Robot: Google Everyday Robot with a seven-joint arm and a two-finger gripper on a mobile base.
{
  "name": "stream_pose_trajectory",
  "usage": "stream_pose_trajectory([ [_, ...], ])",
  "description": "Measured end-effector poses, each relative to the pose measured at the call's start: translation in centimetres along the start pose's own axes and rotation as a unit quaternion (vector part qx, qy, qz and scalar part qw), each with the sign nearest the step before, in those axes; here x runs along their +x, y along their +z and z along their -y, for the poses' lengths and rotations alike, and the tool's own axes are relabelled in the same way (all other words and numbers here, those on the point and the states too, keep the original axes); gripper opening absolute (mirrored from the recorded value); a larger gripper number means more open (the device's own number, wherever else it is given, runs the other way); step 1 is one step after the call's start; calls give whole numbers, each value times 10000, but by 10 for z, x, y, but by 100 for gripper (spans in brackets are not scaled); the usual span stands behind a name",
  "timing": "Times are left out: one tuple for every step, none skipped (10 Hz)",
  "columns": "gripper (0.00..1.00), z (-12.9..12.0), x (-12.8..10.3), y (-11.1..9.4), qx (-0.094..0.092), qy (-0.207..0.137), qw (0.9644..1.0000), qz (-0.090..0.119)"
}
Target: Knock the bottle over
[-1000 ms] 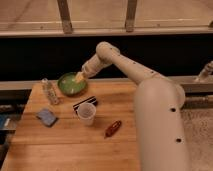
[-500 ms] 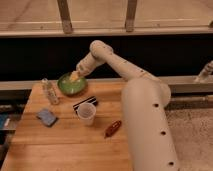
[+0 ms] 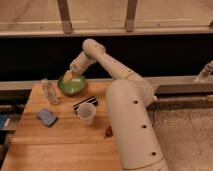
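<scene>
The bottle (image 3: 49, 92) is small, slim and clear with a pale cap. It stands upright near the back left of the wooden table (image 3: 60, 145). My gripper (image 3: 66, 76) hangs over the left rim of a green bowl (image 3: 73, 86), to the right of the bottle and a short gap from it. The white arm reaches in from the right. A translucent white cup (image 3: 86, 113) stands in front of the bowl.
A blue sponge (image 3: 47, 116) lies at the left of the table. A dark striped packet (image 3: 84, 104) lies between bowl and cup. A small red-brown object (image 3: 108, 131) lies by the arm's base. A dark wall and a ledge run behind the table.
The arm has swung left, carrying my gripper from over the right part of the bowl to over its left rim, closer to the bottle. The bottle still stands.
</scene>
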Motion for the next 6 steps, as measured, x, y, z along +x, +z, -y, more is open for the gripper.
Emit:
stream_pose_trajectory([
  [0,-1,-5,8,-42,-64,9999,-108],
  [0,-3,-9,15,-90,-121,9997,-191],
  [0,-4,-11,20,-138,-162,9994,-258],
  [0,-5,-12,25,-193,-190,9992,-287],
  [0,-7,-13,30,-254,-216,9990,-304],
  [0,-9,-13,36,-366,-239,9986,-311],
])
